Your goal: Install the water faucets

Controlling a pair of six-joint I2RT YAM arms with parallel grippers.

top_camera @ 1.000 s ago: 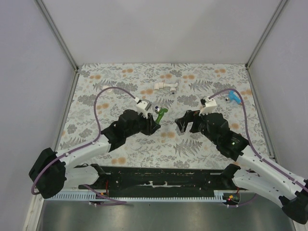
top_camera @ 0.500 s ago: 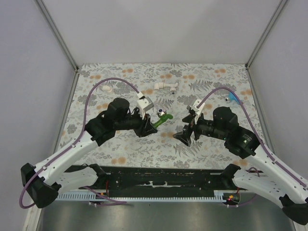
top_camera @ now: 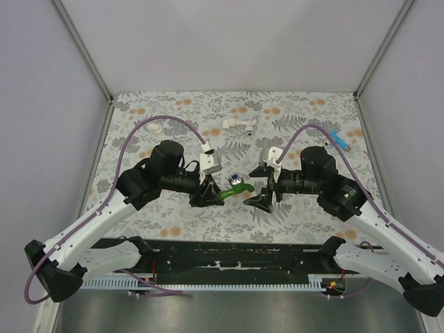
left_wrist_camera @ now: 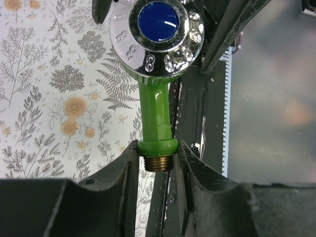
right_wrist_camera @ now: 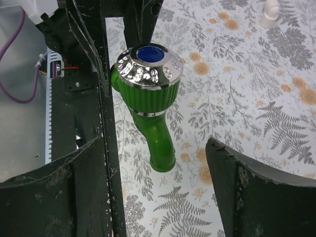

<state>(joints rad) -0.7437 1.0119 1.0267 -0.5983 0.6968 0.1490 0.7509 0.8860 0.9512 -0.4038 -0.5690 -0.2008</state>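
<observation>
Well, the left hand (top_camera: 217,196) pinches the green faucet (top_camera: 236,186) by its threaded end at mid-frame above the table (top_camera: 298,111), spout toward the right hand (top_camera: 262,189), which gapes open around it, likely to take it.

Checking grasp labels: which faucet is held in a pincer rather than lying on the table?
The green faucet, clamped at its threaded end by the left pincer; the blue faucet lies loose on the table, far right.
</observation>
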